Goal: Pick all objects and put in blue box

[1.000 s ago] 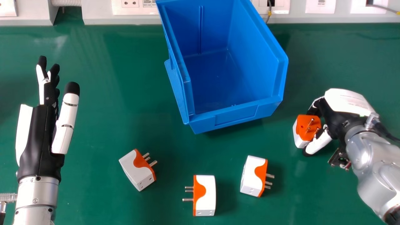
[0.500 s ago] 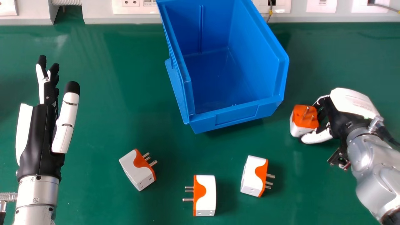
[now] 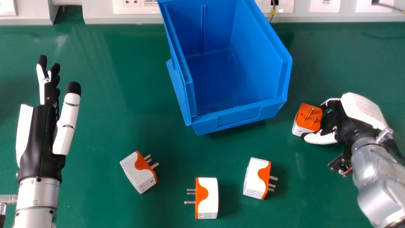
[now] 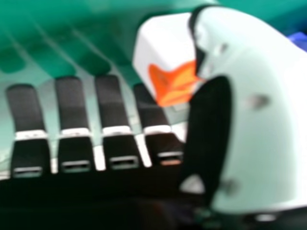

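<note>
1. To the right of the blue box (image 3: 240,115), a plug adapter (image 3: 308,117), white-bodied with an orange face and three metal prongs turned upward, is at the fingertips of the right robot hand (image 3: 348,120)
2. On the glossy green desk (image 3: 104,126), a left adapter (image 3: 136,172), a middle adapter (image 3: 210,198) and a right adapter (image 3: 254,177), likewise white and orange, are laid well apart, prongs sideways
3. At the view's left, the left robot hand (image 3: 39,136) is held open
4. Behind, pale trunking (image 3: 126,19) is fitted with sockets (image 3: 132,3)
</note>
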